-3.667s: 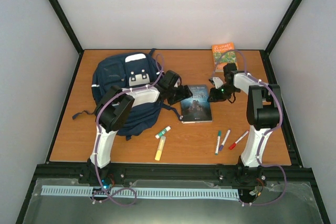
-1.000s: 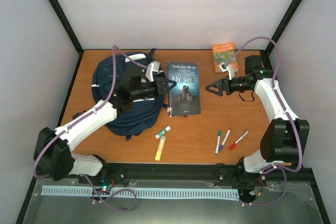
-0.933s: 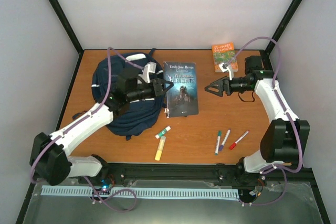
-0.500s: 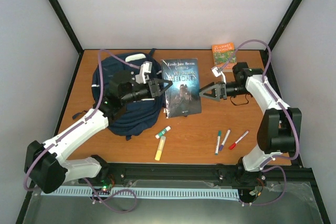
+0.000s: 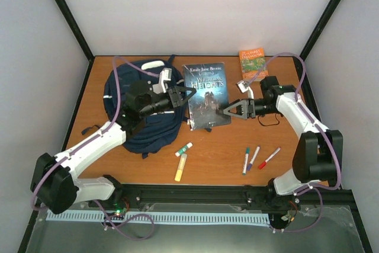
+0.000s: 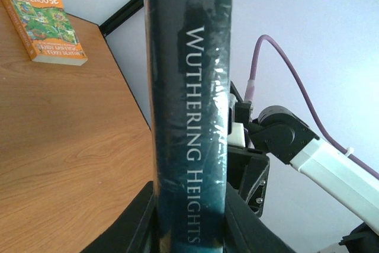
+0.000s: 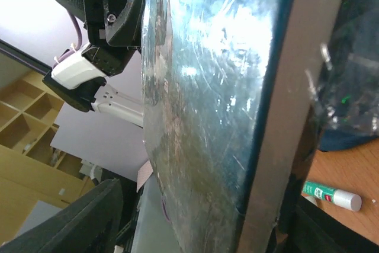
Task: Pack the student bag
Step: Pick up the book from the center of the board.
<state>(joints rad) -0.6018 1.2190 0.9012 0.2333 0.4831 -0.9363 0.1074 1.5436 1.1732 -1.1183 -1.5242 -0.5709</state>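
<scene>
While left tool [image 5: 186, 95] clamps book [image 5: 206, 90], by spine

Wuthering Heights book [image 6: 188, 117] in left end effector [image 6: 189, 232]

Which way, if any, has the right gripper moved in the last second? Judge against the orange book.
Yes: the right gripper moved left and toward the arms' bases, away from the orange book.
</scene>
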